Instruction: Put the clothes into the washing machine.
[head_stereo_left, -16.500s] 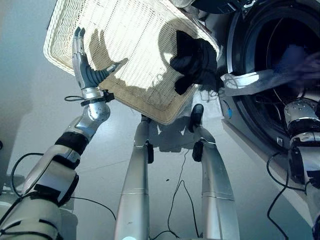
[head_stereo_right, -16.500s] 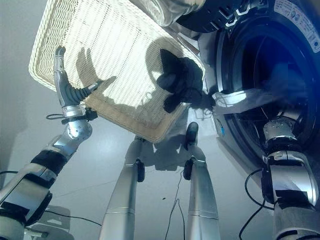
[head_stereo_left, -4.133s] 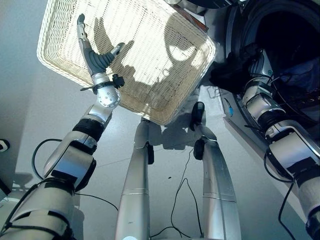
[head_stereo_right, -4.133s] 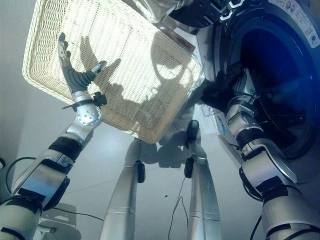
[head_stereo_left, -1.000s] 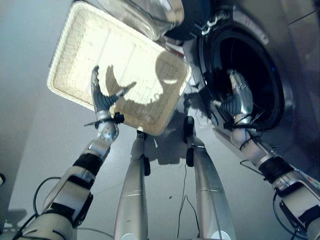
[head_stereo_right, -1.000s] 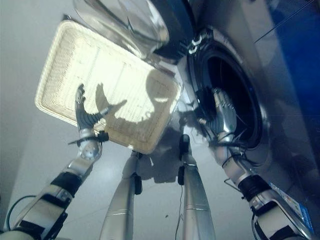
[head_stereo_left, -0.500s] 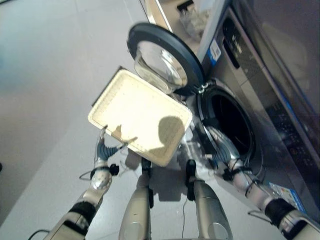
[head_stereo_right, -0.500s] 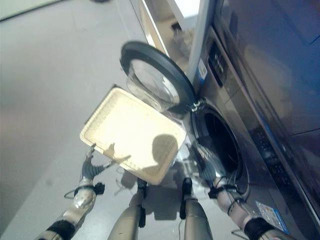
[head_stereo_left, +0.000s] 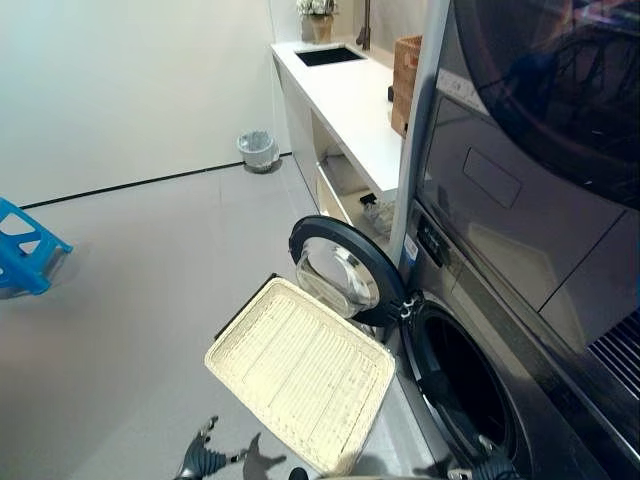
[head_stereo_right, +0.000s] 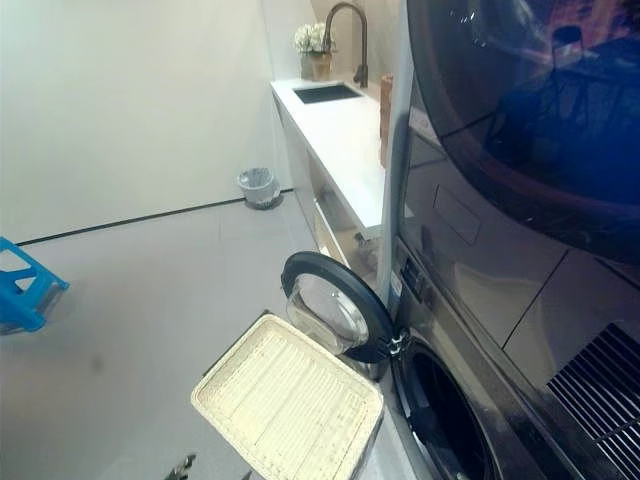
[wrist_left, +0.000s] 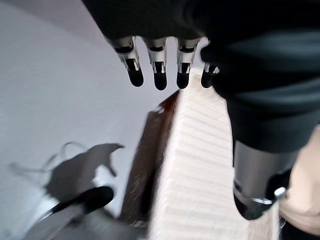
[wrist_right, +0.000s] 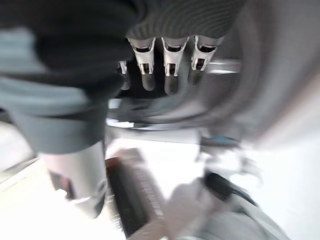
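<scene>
The basket (head_stereo_left: 300, 375) lies on a dark stand to the left of the washer (head_stereo_left: 500, 240), and its woven bottom is bare, with no clothes in it. The washer's round door (head_stereo_left: 345, 270) is swung wide open to the left, just past the far corner of the basket. The round hole (head_stereo_left: 465, 385) of the washer is open and faces the basket, but it is too dark inside to tell if the clothes are in there. The left hand (head_stereo_left: 200, 463) is low and near, on the left of the basket, over the floor. Its fingers (wrist_left: 159, 75) are straight and a little apart, and they hold nothing, with the basket's edge just beyond them. The right hand (head_stereo_left: 492, 466) is low and near too, right by the bottom of the hole. Its fingers (wrist_right: 170, 65) are also straight and hold nothing, and they point at the dark hole. So the right hand is the one nearer the hole, and the left hand is nearer the basket. With nothing left in the basket and nothing in either hand, I think the loading is likely done. The next job may be the door, which lies far and left of the right hand.
</scene>
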